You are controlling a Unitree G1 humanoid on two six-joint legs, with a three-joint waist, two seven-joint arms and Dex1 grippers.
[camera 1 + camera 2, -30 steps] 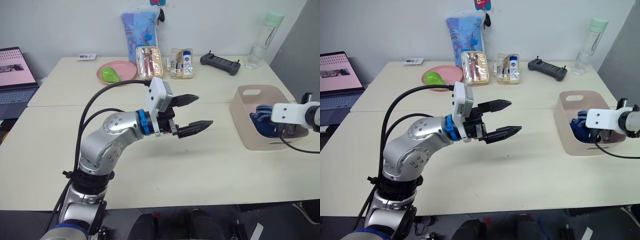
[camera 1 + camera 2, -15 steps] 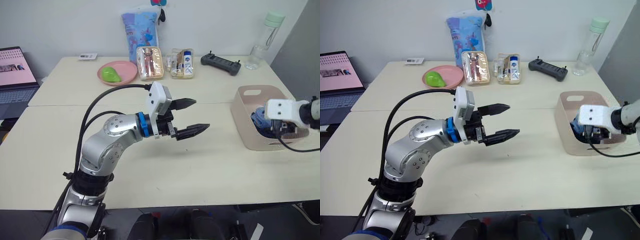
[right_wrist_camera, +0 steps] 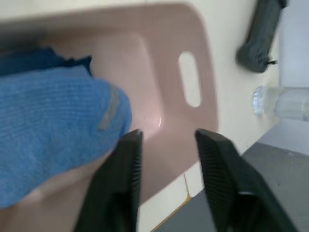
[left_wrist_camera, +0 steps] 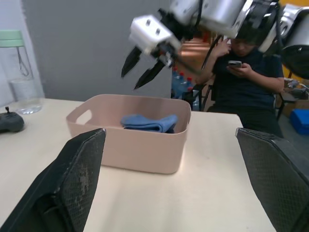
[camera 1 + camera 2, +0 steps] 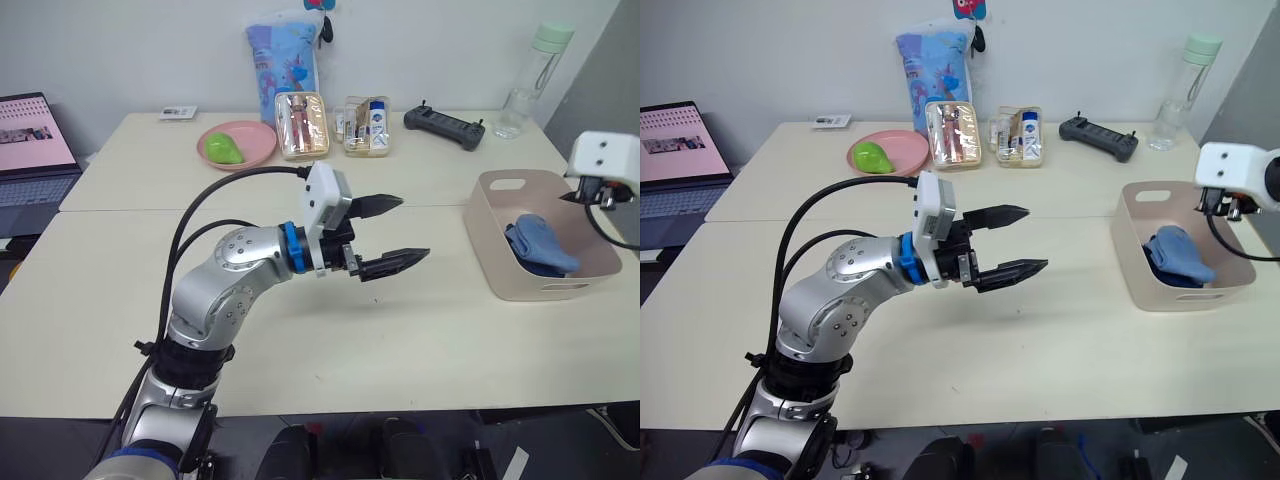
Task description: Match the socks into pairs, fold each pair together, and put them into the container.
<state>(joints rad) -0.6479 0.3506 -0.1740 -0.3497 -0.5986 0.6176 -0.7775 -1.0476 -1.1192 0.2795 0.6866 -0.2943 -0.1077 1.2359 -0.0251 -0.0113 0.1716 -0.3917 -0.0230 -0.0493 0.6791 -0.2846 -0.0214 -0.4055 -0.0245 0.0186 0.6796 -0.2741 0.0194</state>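
The socks lie inside the pale pink container point(image 5: 482, 228) at the right of the table: a folded sky-blue pair point(image 5: 541, 243) on top of a dark blue one point(image 5: 541, 268). My right gripper point(image 4: 130, 81) hangs open above the container's far right side, well clear of the socks, holding nothing. From its wrist view, its fingers point(image 3: 118, 179) frame the container's floor and handle slot, with the sky-blue socks point(image 3: 53, 133) beside them. My left gripper point(image 5: 411, 229) is open and empty, held above the middle of the table and pointing toward the container.
Along the back of the table stand a pink plate point(image 5: 252, 137) with a green object, two clear pouches point(image 5: 300, 124), a blue patterned bag point(image 5: 281, 58), a black controller point(image 5: 444, 126) and a water bottle point(image 5: 527, 82). A laptop point(image 5: 30, 150) is at far left. A seated person point(image 4: 241, 72) is beyond the container.
My right gripper has lifted up and out of the container, leaving the sky-blue socks lying inside it. The left arm has barely moved.
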